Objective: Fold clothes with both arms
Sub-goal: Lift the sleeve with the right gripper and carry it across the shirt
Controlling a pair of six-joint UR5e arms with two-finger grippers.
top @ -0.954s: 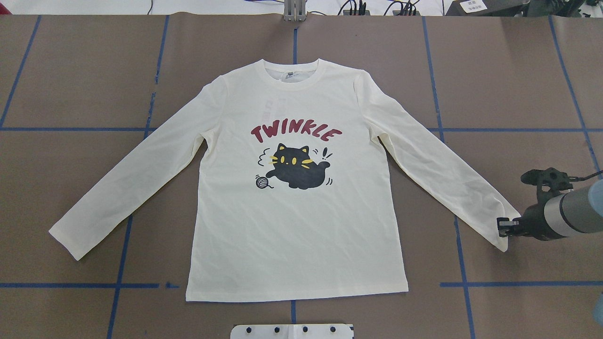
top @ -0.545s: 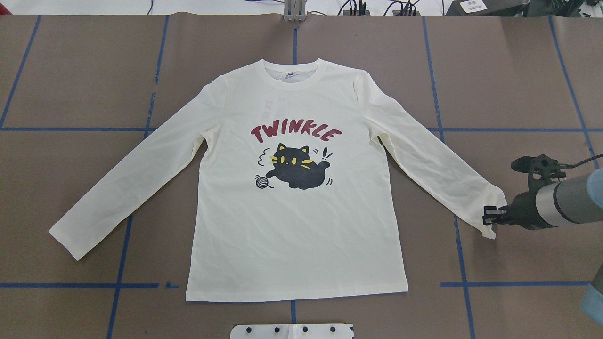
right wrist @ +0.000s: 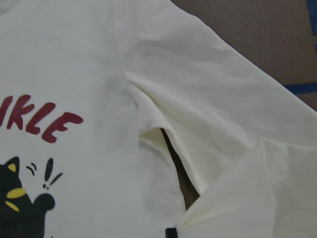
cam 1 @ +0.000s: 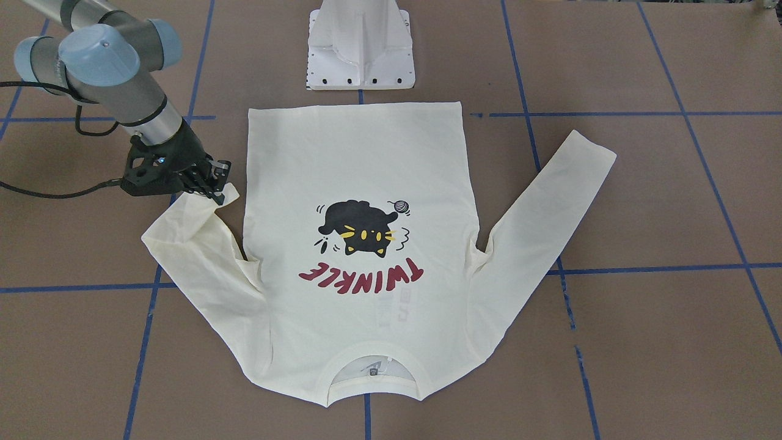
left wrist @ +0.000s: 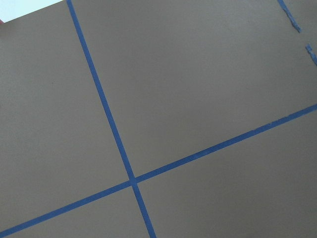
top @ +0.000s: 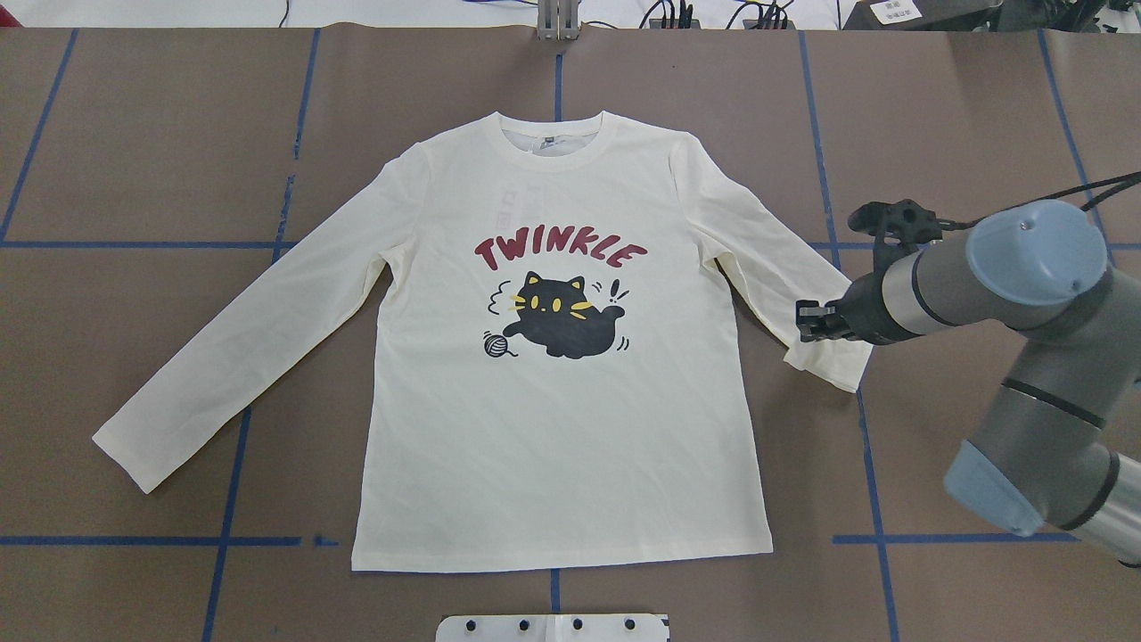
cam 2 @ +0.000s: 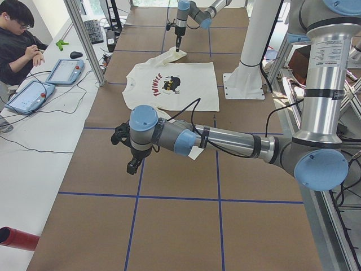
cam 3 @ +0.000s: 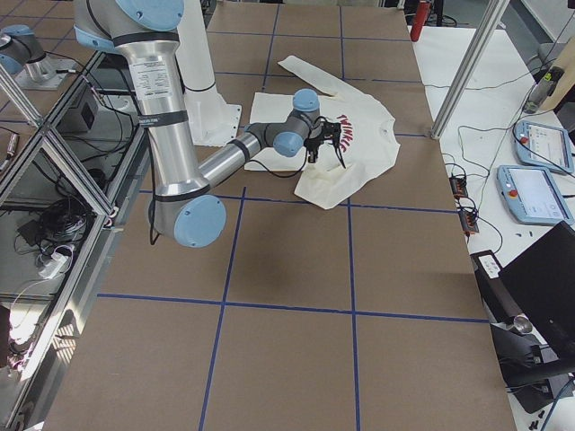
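A brown table (top: pixel 134 134) gridded with blue tape (top: pixel 134 540) fills the floor of the scene. Beyond its left end an operator (cam 2: pixel 17 39) sits at a white desk (cam 2: pixel 39 152). The cream shirt (top: pixel 553 446) lies print-up at mid-table, with the sleeve on the robot's left spread flat and the other doubled back toward the body. The right gripper (top: pixel 800 321) is clenched on that doubled sleeve's cuff, raised off the table, and its fingers hide most of the cuff. The left gripper (cam 2: pixel 133 165) hangs over bare table. It shows only from the side, so whether it is released or clenched cannot be told.
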